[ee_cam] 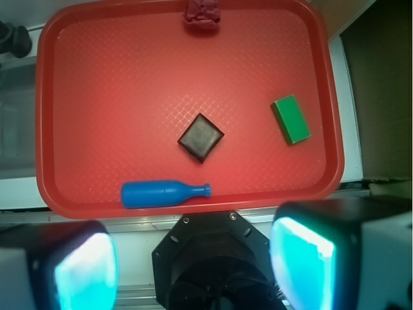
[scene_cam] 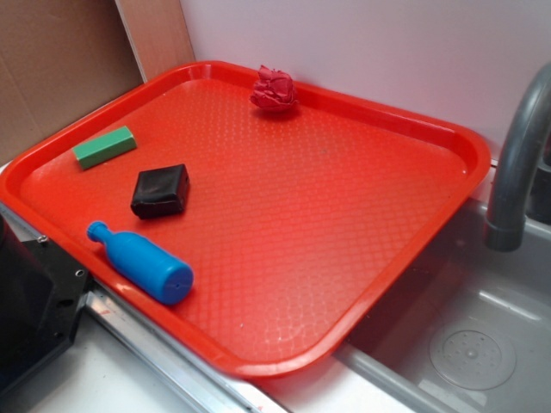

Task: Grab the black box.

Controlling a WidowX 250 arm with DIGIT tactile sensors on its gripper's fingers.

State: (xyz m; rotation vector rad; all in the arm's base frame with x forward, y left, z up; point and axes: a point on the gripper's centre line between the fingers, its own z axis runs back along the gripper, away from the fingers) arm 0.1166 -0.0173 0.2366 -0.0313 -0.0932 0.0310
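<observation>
Wrist view, black box [ee_cam: 201, 137] untouched, fingers [ee_cam: 302, 258] apart

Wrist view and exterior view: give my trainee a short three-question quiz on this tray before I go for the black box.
1. True or false: the pincer is already closed on the black box.
2. Which object lies on its side near the tray edge closest to the robot?
A. green block
B. blue bottle
C. red crumpled object
3. Fill in: in the exterior view, the black box sits between the green block and the ____.

Key
1. False: its fingers are spread apart, well short of the box.
2. B
3. blue bottle
</observation>
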